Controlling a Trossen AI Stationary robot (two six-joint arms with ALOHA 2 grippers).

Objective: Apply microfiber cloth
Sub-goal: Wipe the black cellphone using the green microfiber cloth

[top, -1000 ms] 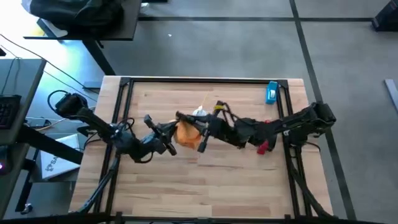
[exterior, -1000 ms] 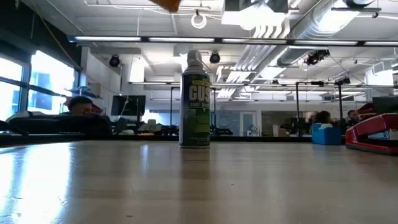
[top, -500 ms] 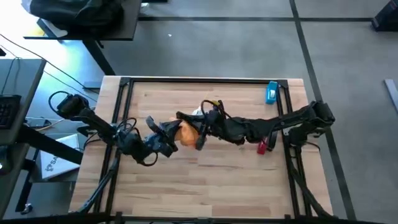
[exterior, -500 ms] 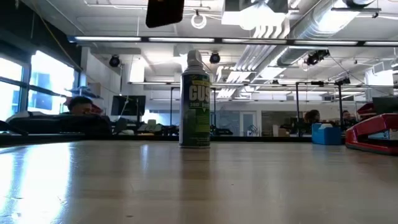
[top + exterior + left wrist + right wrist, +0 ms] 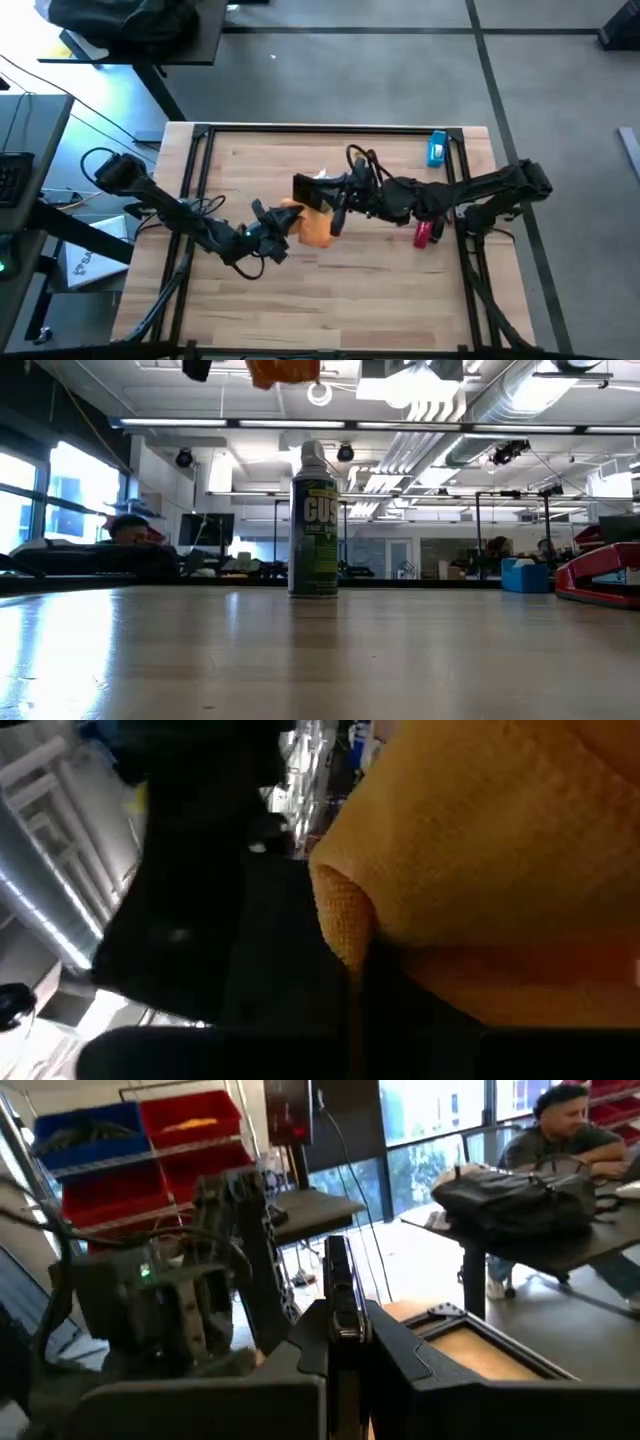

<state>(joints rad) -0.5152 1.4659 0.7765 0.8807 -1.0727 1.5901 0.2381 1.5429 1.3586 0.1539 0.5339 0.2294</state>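
Aloft, bunched orange microfiber cloth (image 5: 312, 226) in left jaws, right jaws clasping phone (image 5: 311, 191)

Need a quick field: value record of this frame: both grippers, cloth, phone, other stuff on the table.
left gripper: shut on the microfiber cloth, held above the table
right gripper: shut on the phone, gripped edge-on, raised mid-table
cloth vs phone: side by side in high view; contact cannot be told
spray can: upright on table
red tool: near right edge
blue object: far right corner
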